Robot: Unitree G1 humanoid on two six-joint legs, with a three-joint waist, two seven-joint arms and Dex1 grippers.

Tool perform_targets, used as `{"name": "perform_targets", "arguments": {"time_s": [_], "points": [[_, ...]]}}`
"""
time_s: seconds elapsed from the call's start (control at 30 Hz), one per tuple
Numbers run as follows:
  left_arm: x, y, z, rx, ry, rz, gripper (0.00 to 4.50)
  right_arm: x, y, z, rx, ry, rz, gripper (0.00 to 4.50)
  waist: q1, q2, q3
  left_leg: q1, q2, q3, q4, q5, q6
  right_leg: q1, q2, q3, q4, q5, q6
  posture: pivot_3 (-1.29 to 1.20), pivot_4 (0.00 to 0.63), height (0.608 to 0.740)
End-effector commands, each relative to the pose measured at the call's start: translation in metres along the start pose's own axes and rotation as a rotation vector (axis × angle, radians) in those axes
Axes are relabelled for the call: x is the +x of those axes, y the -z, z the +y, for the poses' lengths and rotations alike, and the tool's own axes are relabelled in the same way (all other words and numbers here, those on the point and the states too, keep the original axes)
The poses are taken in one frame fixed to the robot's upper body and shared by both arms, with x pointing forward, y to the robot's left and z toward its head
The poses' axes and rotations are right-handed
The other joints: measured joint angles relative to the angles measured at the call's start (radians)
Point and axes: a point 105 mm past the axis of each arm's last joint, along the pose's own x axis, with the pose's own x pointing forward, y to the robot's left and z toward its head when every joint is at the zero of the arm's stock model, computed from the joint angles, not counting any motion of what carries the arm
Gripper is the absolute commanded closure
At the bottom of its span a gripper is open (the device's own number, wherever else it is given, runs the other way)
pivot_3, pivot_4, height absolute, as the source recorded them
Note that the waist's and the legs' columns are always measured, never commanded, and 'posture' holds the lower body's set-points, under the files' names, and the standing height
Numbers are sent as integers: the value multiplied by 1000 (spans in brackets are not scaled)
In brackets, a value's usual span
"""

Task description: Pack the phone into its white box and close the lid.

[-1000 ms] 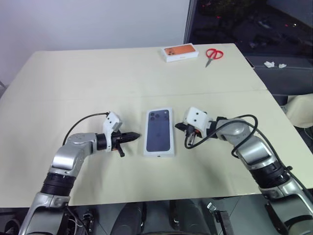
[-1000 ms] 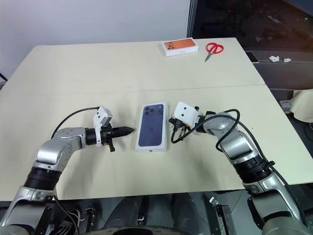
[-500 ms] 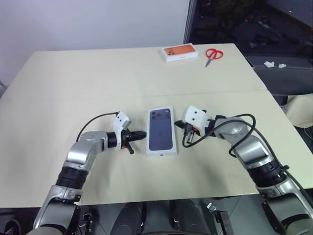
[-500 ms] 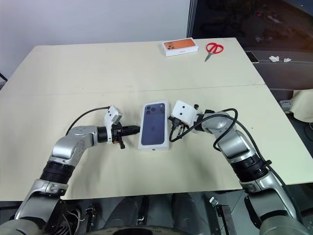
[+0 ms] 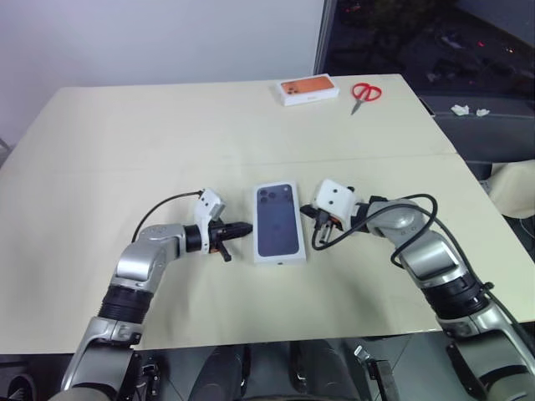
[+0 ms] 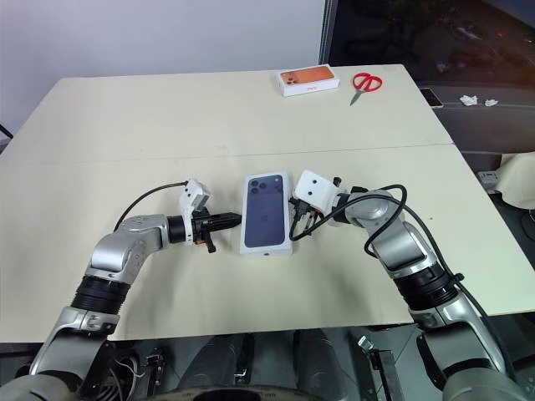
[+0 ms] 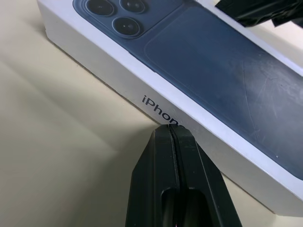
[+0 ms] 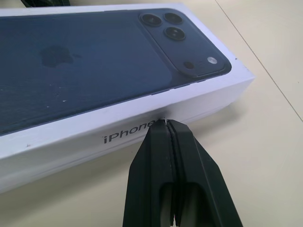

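Note:
The lid (image 5: 277, 221), white-sided with a dark blue phone picture on top, lies flat at the middle of the table and covers the white box. The phone is hidden. My left gripper (image 5: 247, 226) is shut, and its tip (image 7: 169, 127) touches the lid's left long side by the printed lettering. My right gripper (image 6: 294, 205) is also shut, with its tip (image 8: 164, 122) against the opposite long side. Neither gripper holds anything.
An orange-topped box (image 5: 308, 90) and red scissors (image 5: 365, 92) lie at the far right of the cream table (image 5: 125, 150). A seam runs across the tabletop just beyond the lid. The table's right edge drops off past my right arm.
My left gripper has moved right until its tip reached the lid's left side. The closed box has shifted slightly right. My right gripper has stayed in place.

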Motion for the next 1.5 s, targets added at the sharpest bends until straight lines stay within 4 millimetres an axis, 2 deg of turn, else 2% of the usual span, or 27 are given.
{"name": "perform_targets", "arguments": {"time_s": [0.03, 0.17, 0.27, 0.4, 0.5, 0.63, 0.73, 0.8, 0.87, 0.97, 1.07, 1.2, 1.27, 1.37, 1.5], "points": [[-2, -21, -7, 52, 22, -74, 4500, 0, -17, -1, -94, -4, -44, 4448, 0, 0, 0, 0, 0, 0, 0, 0, 0, 0, 0, 0, 0, 0, 0, 0, 150, 740], [-12, -21, -1, 37, -4, -84, 4500, -9, -27, -30, -103, 80, -60, 4448, -3, 0, 0, 0, 0, 0, 0, 0, 0, 0, 0, 0, 0, 0, 0, 0, 150, 740], [-16, -23, 2, 35, -19, -91, 4500, -15, -43, -48, -97, 121, -101, 4448, -2, 0, 0, 0, 0, 0, 0, 0, -1, -1, 0, 0, 1, 0, 0, 0, 150, 740], [-13, -23, 0, 35, -13, -89, 4500, -15, -57, -51, -86, 126, -146, 4448, -1, 0, 0, 0, 0, 0, 0, 0, -1, -1, 0, 0, 1, 0, 0, 0, 150, 740], [-12, -22, -2, 34, -8, -89, 4500, -11, -63, -44, -44, 103, -187, 4448, -2, 0, 0, 0, 0, 0, 0, 0, -1, -1, 0, 0, 1, 0, 0, 0, 150, 740], [-16, -22, 0, 32, -22, -93, 4500, -2, -52, -28, 4, 70, -188, 4448, -1, 0, 0, 0, 0, 0, 0, 0, -1, -1, 0, 0, 1, 0, 0, 0, 150, 740], [-19, -23, 3, 31, -36, -99, 4500, 8, -26, -11, 77, 42, -147, 4448, -1, 0, 0, 0, 0, 0, 0, 0, -1, -1, 0, 0, 1, 0, 0, 0, 150, 740], [-20, -23, 4, 35, -41, -103, 4500, 17, 7, 15, 50, -21, -36, 4448, -1, 0, 0, 0, 0, 0, 0, 0, -1, -1, 0, 0, 1, 0, 0, 0, 150, 740], [-20, -24, 4, 30, -42, -110, 4500, 21, 18, 35, 102, -73, -11, 4448, -3, 0, -3, 0, 0, 0, 0, 0, -1, -1, 0, 0, 1, 0, 0, 0, 150, 740], [-23, -37, 5, -37, -45, -207, 4500, 24, 16, 48, 145, -95, -37, 4448, -5, -2, -5, 6, 0, 0, -2, 0, -1, 4, 0, 1, 1, 0, 0, 0, 150, 740], [-25, -45, 7, -47, -60, -251, 4500, 28, 11, 44, 149, -60, -57, 4448, -10, -3, -5, 8, 1, 0, -2, 0, -1, 5, 1, 1, 1, 0, 0, 0, 150, 740], [-26, -41, 6, -37, -63, -228, 4500, 28, -17, 37, 144, -55, -151, 4448, -11, -3, -5, 8, 1, 0, -3, 1, -1, 5, 2, 2, 1, 0, 0, 0, 150, 740], [-25, -41, 5, -33, -59, -225, 4500, 23, -27, 46, 121, -126, -185, 4448, -6, -3, -5, 8, 1, 0, -3, 1, -1, 5, 2, 2, 1, 0, 0, 0, 150, 740], [-20, -38, 1, -22, -47, -214, 4500, 12, -17, 59, 66, -223, -150, 4448, 1, -3, -5, 6, 1, 0, -2, 1, -1, 4, 2, 1, 1, 0, 0, 0, 150, 740], [-16, -34, -3, -14, -33, -198, 4500, 5, -8, 59, 61, -241, -114, 4448, 1, -3, -5, 5, -1, 0, -1, 0, 0, 5, -1, 1, 1, 0, 0, 0, 150, 740]]}}
